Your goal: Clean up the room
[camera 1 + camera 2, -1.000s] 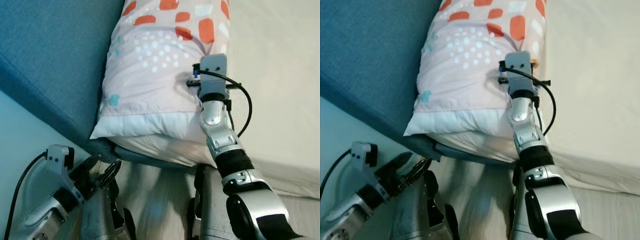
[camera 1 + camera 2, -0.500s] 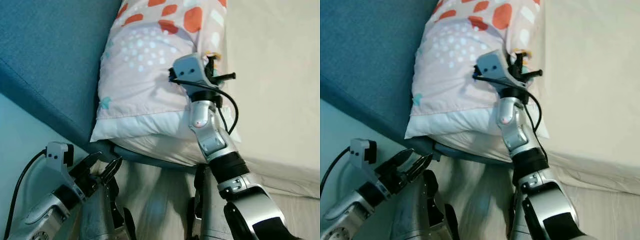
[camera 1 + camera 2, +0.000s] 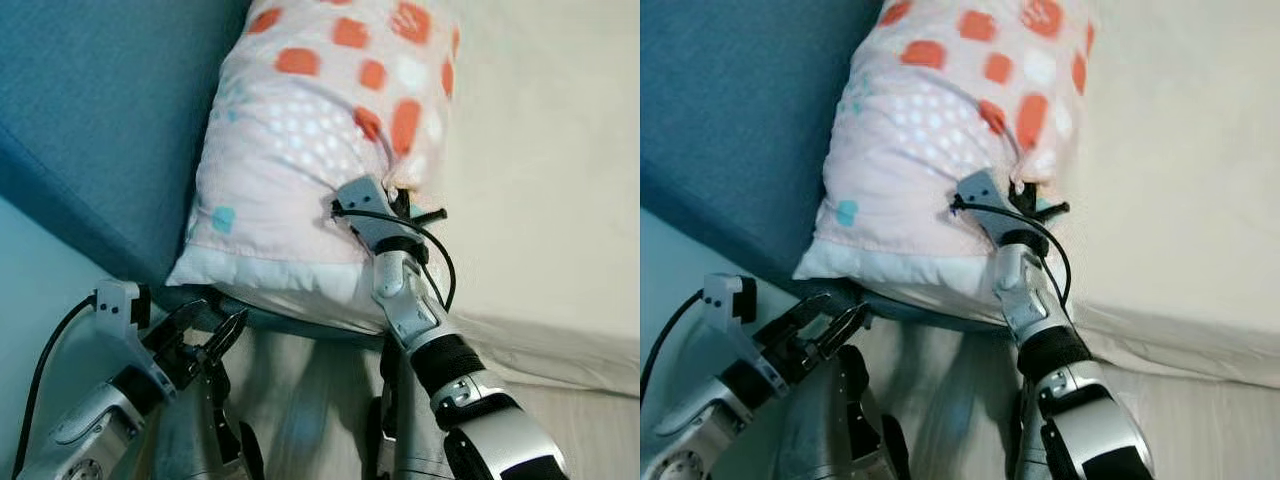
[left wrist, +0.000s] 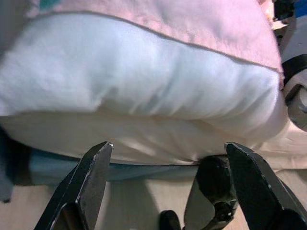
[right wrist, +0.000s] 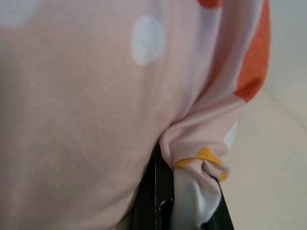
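The pink pillow (image 3: 310, 160) with orange patches fills the upper centre of the frame, lying on the cream bed (image 3: 540, 180) against the blue headboard (image 3: 90, 120). My right gripper (image 3: 405, 200) pinches a bunched fold of its cover at mid-frame. My left gripper (image 3: 205, 335) hangs at lower left, fingers spread wide, holding nothing

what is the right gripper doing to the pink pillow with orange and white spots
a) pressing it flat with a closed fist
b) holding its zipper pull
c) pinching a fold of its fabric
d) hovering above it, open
c) in the right wrist view the right gripper has its black fingers closed on a bunched fold of the pink pillow with orange and white spots, at its edge beside the cream sheet.
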You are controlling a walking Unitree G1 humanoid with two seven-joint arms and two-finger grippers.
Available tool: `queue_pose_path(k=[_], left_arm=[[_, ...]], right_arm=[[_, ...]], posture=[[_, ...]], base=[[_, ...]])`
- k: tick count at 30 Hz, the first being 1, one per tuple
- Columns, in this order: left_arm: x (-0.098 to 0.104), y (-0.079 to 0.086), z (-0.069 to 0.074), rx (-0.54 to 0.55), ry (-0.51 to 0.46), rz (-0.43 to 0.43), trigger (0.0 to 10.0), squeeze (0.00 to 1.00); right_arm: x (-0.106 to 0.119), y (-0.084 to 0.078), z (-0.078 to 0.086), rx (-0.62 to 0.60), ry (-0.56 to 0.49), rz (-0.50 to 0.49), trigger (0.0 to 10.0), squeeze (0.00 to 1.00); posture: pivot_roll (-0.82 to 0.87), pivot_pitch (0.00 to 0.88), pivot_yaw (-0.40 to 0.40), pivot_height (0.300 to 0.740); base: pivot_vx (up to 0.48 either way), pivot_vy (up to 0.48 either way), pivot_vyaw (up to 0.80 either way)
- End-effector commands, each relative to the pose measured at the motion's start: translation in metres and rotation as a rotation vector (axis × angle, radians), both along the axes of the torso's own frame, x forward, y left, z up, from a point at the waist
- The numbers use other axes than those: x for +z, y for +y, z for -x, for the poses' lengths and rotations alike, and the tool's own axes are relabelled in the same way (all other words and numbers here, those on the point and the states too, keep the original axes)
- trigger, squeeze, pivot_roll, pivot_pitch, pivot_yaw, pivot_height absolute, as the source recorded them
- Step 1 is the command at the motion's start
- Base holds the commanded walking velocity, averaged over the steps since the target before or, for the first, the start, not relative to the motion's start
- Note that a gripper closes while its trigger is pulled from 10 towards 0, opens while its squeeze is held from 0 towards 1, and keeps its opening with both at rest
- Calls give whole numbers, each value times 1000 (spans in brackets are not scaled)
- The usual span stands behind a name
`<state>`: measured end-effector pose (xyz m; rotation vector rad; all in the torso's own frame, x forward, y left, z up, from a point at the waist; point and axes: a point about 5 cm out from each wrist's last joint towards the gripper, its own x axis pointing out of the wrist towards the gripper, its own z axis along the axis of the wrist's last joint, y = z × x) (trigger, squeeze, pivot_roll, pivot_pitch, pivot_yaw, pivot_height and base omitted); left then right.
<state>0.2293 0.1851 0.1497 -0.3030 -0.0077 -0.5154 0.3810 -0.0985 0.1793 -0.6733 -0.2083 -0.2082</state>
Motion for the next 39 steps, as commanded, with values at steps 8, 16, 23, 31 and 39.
queue_pose_path(k=[8,16,23,31,39], left_arm=[[-10,-3,-6,16,27,33,10000,0],[-8,-9,-20,9,-5,52,10000,0],[-7,-13,-28,5,-24,61,10000,0],[-11,-20,-43,37,-26,99,10000,0],[-28,-16,-50,223,78,135,10000,0]], right_arm=[[-54,-6,15,-22,235,-114,10000,1000],[-19,-34,1,-16,130,-154,10000,1000],[32,-69,7,-47,-8,-164,10000,1000],[86,-86,24,6,-180,-179,10000,1000],[93,-44,38,445,-128,-234,10000,1000]], posture=[[72,367,15,511],[41,320,1,511],[10,294,-8,511],[-28,241,-18,511],[-43,222,-16,511]], base=[[0,0,0],[0,0,0],[0,0,0],[0,0,0],[0,0,0]])
